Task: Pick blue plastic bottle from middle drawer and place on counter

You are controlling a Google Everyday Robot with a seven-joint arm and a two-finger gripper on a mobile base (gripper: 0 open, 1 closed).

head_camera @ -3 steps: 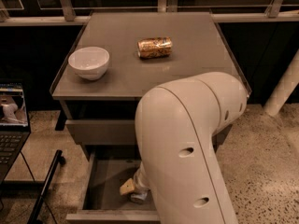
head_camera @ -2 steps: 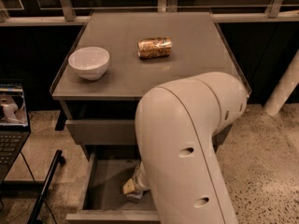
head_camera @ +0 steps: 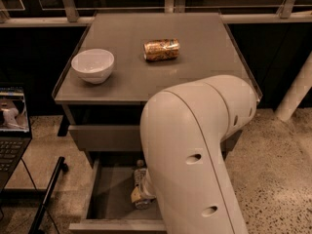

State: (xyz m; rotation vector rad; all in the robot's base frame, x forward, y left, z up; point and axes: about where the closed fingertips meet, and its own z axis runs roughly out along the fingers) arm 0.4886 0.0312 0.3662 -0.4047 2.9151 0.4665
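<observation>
The middle drawer (head_camera: 105, 199) is pulled open below the counter (head_camera: 146, 77). The blue plastic bottle (head_camera: 140, 173) lies on the drawer floor with its white cap pointing to the back, partly hidden by my arm. My gripper (head_camera: 138, 196) is down inside the drawer, right at the near end of the bottle. My big white arm (head_camera: 195, 155) covers the right half of the drawer and most of the gripper.
A white bowl (head_camera: 92, 66) and a gold-orange can (head_camera: 161, 49) lying on its side are on the counter. A closed grey drawer front (head_camera: 105, 137) sits above the open drawer. A laptop (head_camera: 12, 126) and a black stand leg (head_camera: 46, 199) are at the left.
</observation>
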